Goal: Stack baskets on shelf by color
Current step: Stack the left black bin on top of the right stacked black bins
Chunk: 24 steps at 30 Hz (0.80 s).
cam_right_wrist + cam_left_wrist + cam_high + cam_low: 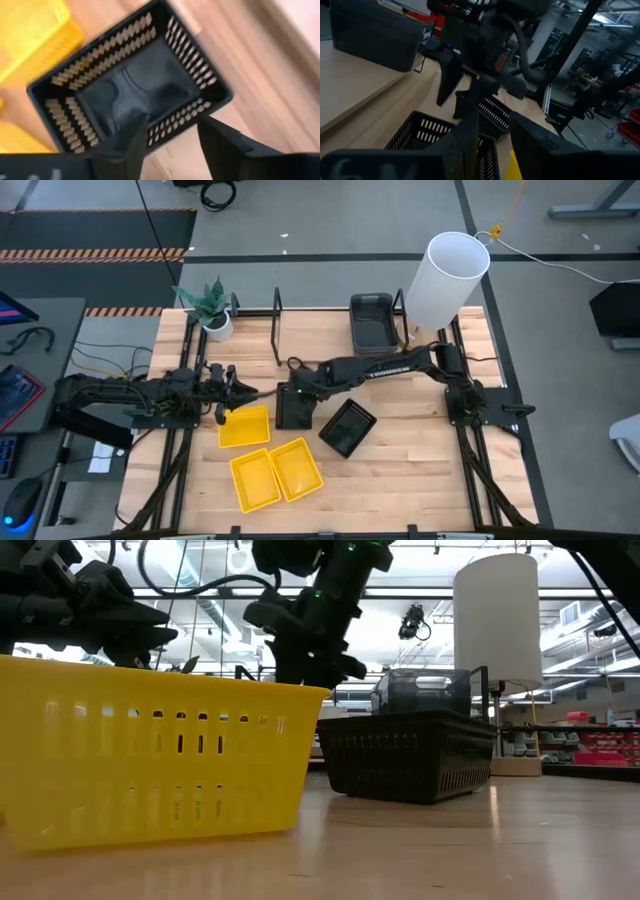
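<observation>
Looking left to right, we are seeing the left gripper (232,388) hovering open over a yellow basket (245,426) at center-left. Mid-frame, the right gripper (292,393) is hanging open above a black basket (294,409). A grey basket (372,321) is sitting on the shelf (310,330) at upper center.

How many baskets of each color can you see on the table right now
Yellow baskets: 3
Black slotted baskets: 2 clearly seen, one of them under the right gripper
Smoky dark-grey baskets: 1 stack on the shelf, number within it unclear
Total: 6 visible
</observation>
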### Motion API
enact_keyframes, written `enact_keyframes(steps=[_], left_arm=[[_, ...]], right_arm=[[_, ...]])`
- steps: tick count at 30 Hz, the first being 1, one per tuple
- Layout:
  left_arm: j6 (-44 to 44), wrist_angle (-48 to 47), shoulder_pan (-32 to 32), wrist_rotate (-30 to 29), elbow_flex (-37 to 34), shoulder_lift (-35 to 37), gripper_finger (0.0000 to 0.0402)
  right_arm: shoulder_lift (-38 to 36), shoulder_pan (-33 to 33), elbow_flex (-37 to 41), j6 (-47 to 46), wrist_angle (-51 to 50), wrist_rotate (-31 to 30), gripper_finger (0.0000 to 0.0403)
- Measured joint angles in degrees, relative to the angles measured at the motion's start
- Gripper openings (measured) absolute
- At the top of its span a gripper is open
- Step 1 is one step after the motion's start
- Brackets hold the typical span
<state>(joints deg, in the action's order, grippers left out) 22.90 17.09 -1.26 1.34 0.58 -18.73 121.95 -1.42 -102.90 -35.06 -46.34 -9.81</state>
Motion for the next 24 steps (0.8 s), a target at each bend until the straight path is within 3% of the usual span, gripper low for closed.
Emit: enact_keyframes(steps=[9, 24], left_arm=[[0.00, 0.10, 0.00, -0.01, 0.00, -0.02, 0.0117], [0.02, 0.09, -0.02, -0.02, 0.00, -0.02, 0.0117]], right_arm=[[1.28, 1.59, 0.12, -2.92, -1.90, 0.49, 0.0243], [4.24, 2.78, 0.31, -4.53, -0.57, 2.07, 0.0216]])
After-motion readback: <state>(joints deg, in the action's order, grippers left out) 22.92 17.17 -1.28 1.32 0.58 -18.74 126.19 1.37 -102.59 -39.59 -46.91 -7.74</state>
